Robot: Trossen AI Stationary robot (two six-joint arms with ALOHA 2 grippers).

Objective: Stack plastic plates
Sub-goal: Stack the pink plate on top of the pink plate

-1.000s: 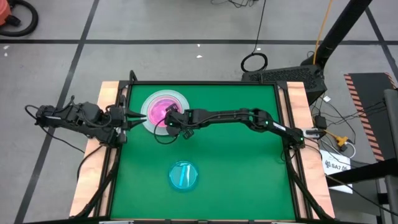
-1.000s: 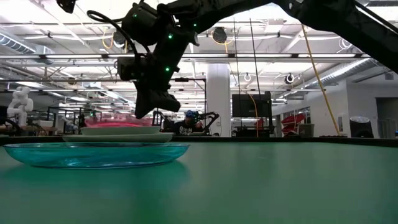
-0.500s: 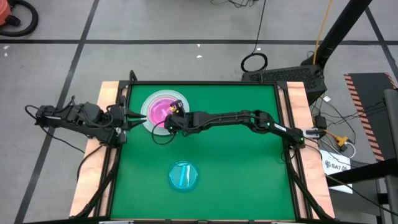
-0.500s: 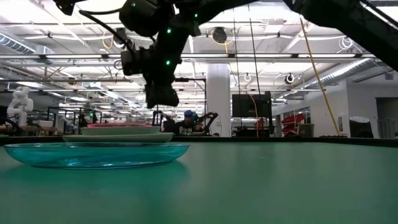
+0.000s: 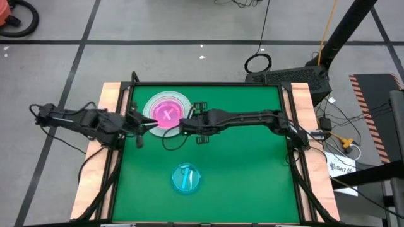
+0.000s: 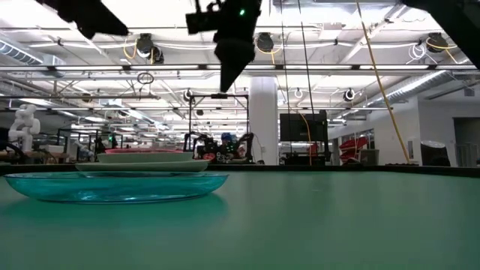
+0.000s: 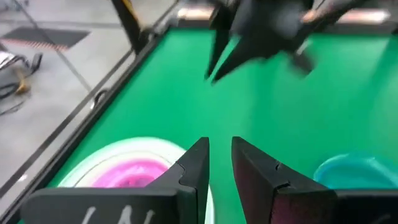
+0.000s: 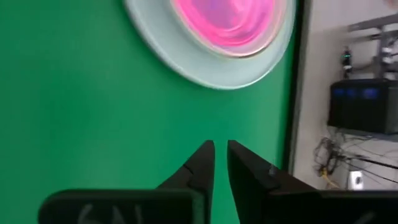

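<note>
A stack of plastic plates (image 5: pixel 180 101) stands on the green table at the far left. Its pale large plates lie below and a translucent pink plate (image 5: pixel 166 114) lies flat on top. A translucent cyan plate (image 5: pixel 186 178) rests alone near the front edge. My right gripper (image 8: pixel 219 146) hangs above the table just right of the stack, with its fingers almost together and nothing between them. My left gripper (image 7: pixel 219 146) hovers over the stack's near left rim. Its fingers stand a narrow gap apart and hold nothing.
Wooden rails (image 5: pixel 110 94) and black frame bars border the mat on the left and right. Bare green mat (image 5: pixel 252 164) lies to the right of both plates. In the low view the cyan plate (image 6: pixel 116 186) stands in front of the stack (image 6: pixel 142 161).
My right gripper has let go of the pink plate, which now lies flat on the stack. It has risen and drawn back toward the table's right, rolling its wrist. My left gripper has moved a little toward the stack and tipped downward.
</note>
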